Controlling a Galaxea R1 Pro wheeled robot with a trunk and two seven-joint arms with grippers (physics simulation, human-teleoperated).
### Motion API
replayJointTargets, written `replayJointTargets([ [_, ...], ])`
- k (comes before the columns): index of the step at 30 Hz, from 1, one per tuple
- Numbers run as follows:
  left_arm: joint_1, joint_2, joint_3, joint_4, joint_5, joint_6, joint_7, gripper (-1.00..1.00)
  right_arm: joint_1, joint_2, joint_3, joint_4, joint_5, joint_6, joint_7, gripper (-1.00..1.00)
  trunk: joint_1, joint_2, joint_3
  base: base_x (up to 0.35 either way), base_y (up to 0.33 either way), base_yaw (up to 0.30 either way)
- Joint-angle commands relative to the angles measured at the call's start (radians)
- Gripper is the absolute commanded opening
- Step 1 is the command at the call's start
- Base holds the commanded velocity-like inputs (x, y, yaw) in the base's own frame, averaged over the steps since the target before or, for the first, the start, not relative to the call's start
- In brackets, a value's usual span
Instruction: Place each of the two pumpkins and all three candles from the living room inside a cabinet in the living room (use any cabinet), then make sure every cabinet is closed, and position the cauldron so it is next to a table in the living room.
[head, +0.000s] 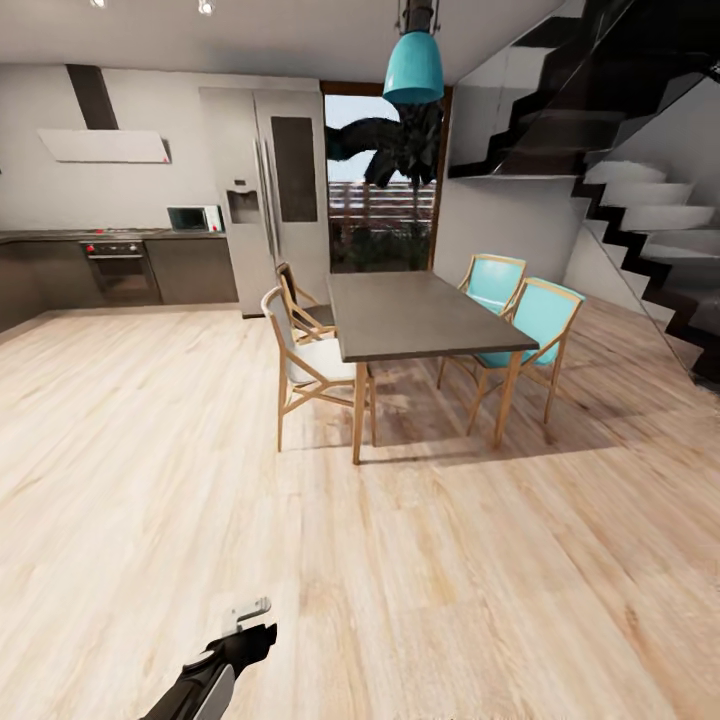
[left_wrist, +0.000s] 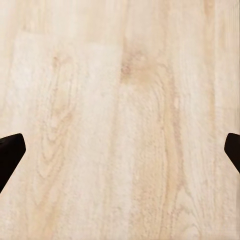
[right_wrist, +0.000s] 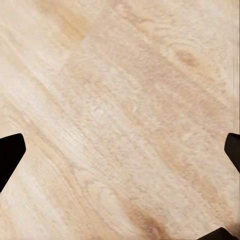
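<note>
Both jaws apart above pale wood floor (head: 150, 450); dining table (head: 420, 315) ahead.

Light wood floor (head: 150, 470) thru the whole room. Dining table (head: 420, 315), grey top, wood legs, mid-room. 1 pale chair, 1 dark chair on its left side, 2 teal chairs (head: 530, 320) on its right. Teal lamp (head: 413, 65) hangs above table's far end. Behind: fridge (head: 265, 190), w/ microwave (head: 195, 218) on counter to its left, oven (head: 120, 268) below, hood (head: 105, 145) on wall. Stairs (head: 640, 200) climb at right. Window (head: 385, 190) past table.
</note>
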Motion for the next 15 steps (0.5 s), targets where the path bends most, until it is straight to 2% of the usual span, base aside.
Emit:
replayJointTargets([
  [1,0.0,0.0,-0.003,-0.003,0.009,0.005,0.007,1.0,-0.001,0.0,-0.002,0.001,-0.007,0.002,0.006,1.0,0.0,0.0,-0.002,0.0,0.0,-0.251],
  [15,0.0,0.002,-0.002,-0.003,0.011,0.005,0.007,1.0,-0.001,-0.001,-0.006,0.009,-0.017,0.016,0.005,1.0,0.0,0.0,-0.01,0.0,0.0,-0.254],
])
